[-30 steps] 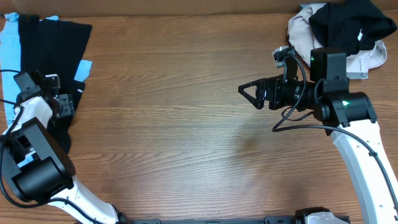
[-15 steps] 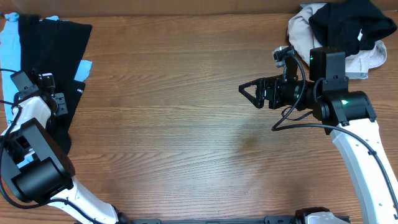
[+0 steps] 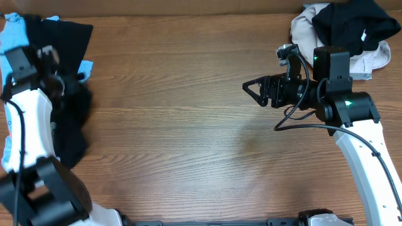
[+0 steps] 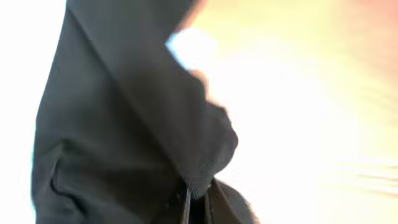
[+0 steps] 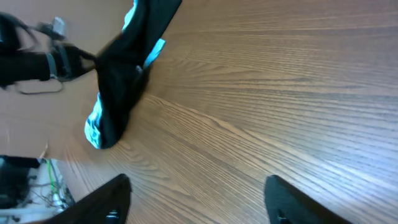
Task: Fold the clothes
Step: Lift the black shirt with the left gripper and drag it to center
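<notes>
The clothes (image 3: 70, 122), a limp black garment, lie bunched along the table's left edge, and part of them is raised off the wood. My left gripper (image 3: 55, 83) is shut on a fold of the clothes (image 4: 124, 124); the fabric is pinched between the fingertips (image 4: 186, 202) at the bottom of the left wrist view. My right gripper (image 3: 250, 92) hovers right of the table's middle and points left. Its jaws stand open with only bare wood between the fingers (image 5: 112, 199). The right wrist view shows the clothes (image 5: 121, 81) hanging in a dark bundle far ahead.
A light blue shirt (image 3: 12, 37) lies under and beside the black garment at the far left. A beige cloth (image 3: 304, 31) and another black garment (image 3: 352, 25) are heaped at the back right, behind my right arm.
My left gripper closed on the black garment and swung toward the back of the table, pulling the fabric up into a bunch. My right gripper's jaws narrowed a little; that arm stayed put.
</notes>
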`<action>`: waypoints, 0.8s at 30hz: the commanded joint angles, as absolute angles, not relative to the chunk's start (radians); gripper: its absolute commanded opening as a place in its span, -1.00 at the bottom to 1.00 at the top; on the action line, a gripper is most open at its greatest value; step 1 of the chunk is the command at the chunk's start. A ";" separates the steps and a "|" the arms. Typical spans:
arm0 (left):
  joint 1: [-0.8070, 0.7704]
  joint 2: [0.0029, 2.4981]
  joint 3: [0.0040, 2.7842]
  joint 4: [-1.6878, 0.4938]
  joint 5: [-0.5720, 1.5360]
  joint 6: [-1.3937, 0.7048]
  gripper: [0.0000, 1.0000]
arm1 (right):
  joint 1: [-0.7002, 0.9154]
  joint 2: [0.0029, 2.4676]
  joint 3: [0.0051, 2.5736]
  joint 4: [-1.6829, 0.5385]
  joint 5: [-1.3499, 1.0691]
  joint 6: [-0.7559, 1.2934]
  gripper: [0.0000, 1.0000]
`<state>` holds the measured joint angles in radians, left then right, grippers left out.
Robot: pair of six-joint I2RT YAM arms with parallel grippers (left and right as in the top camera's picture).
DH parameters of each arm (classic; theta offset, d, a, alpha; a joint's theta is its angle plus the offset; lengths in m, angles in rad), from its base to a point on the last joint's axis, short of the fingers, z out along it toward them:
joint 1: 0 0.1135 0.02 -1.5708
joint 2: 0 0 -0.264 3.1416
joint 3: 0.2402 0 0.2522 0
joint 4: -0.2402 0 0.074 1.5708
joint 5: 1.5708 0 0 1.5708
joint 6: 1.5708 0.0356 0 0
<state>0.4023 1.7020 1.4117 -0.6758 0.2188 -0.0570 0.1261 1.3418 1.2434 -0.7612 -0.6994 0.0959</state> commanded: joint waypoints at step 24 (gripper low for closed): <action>-0.226 1.546 1.681 -0.355 0.793 -0.550 -0.92 | -0.123 1.180 1.286 -1.215 -0.682 0.025 0.33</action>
<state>-0.2016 1.5646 1.5555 -0.4000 0.6804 -0.4240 -0.1200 1.2072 1.2568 -1.2167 -0.6796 0.0696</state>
